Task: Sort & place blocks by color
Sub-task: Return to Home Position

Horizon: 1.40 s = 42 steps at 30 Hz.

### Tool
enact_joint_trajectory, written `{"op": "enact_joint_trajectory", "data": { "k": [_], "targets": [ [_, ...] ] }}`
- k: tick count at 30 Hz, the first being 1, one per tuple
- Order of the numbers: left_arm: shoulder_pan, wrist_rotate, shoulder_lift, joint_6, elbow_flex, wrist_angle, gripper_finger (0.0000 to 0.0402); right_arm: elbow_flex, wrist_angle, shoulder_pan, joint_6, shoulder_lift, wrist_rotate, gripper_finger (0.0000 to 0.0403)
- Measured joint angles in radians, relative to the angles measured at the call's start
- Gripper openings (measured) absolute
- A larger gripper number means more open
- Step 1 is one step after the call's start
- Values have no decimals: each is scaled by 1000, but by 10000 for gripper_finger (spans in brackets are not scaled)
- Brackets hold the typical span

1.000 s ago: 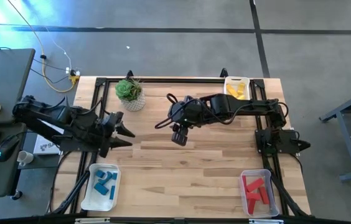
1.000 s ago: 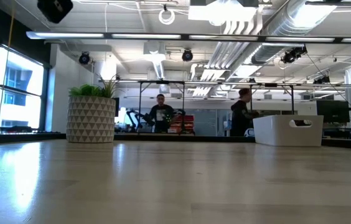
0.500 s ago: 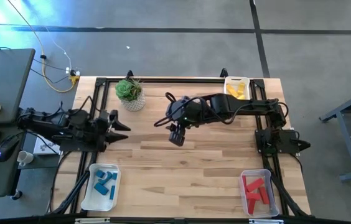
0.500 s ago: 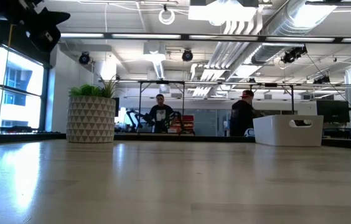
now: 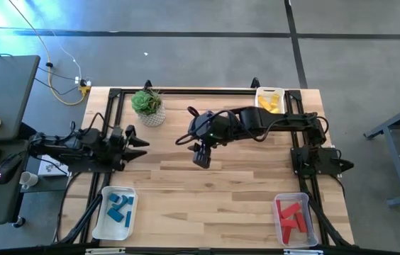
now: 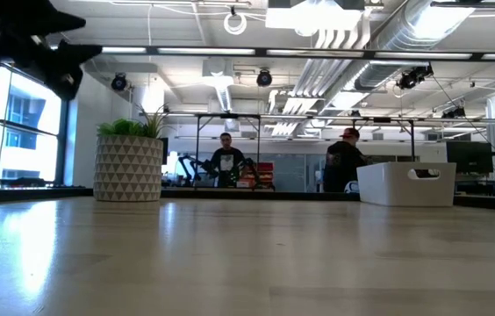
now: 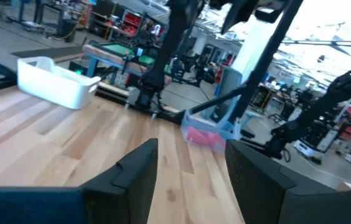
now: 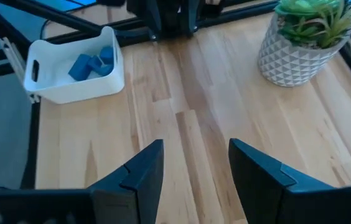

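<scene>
Within the last second the left arm has folded back toward its own edge of the table [image 5: 242, 191]. The left claw [image 5: 137, 142] now sits near the plant [image 5: 147, 106], partly open and empty. The right claw [image 5: 201, 157] has barely shifted. It hangs over mid-table to the right of the plant, also partly open and empty.

The blue blocks [image 5: 120, 208] lie in the white bin [image 5: 103, 216], well apart from the plant. The red blocks [image 5: 291, 215] fill the clear bin [image 5: 279, 223] at the corner farthest from it. The yellow blocks [image 5: 270, 103] sit in a third bin [image 5: 259, 92] along the plant's edge. No block shows loose, so sorting looks finished and only parking the arms remains.
</scene>
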Motion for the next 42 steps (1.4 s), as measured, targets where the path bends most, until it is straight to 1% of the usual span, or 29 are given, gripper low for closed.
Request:
{"op": "enact_joint_trajectory", "data": {
  "k": [4, 8, 10, 13, 19, 22, 24, 26, 28, 31, 34, 39, 42],
  "targets": [
    [32, 0, -24, 1, -61, 21, 174, 0, -12, 0, -18, 0, 26, 167],
    [69, 1, -28, -2, -107, 31, 174, 0, -74, -11, -32, -18, 30, 167],
    [88, 18, -23, -5, -124, 68, 174, 0, -112, -17, -41, -36, 39, 167],
    [118, 36, -20, 7, -131, 86, 174, 0, -159, -25, -71, -74, 78, 167],
    [177, 4, -19, 21, -131, 86, 174, 0, -273, -37, -115, -178, 170, 167],
    [197, 4, -19, 21, -131, 86, 174, -50, -282, -43, -130, -251, 216, 167],
    [207, 4, -19, 21, -131, 86, 174, -130, -265, -52, -132, -318, 218, 167],
    [214, 4, -19, 23, -131, 86, 174, -253, -216, -65, -119, -400, 219, 167],
    [220, 4, -19, 37, -131, 86, 174, -402, -127, -76, -116, -496, 219, 167],
    [221, 4, -19, 75, -131, 86, 174, -624, 55, -91, -114, -643, 208, 167],
    [221, 4, -19, 122, -131, 86, 174, -817, 199, -102, -98, -772, 197, 167],
    [221, 4, -19, 192, -131, 86, 174, -1078, 359, -104, -49, -960, 197, 167],
    [221, 4, -19, 263, -131, 86, 174, -1215, 450, -104, -26, -1056, 196, 167]
  ]
}}
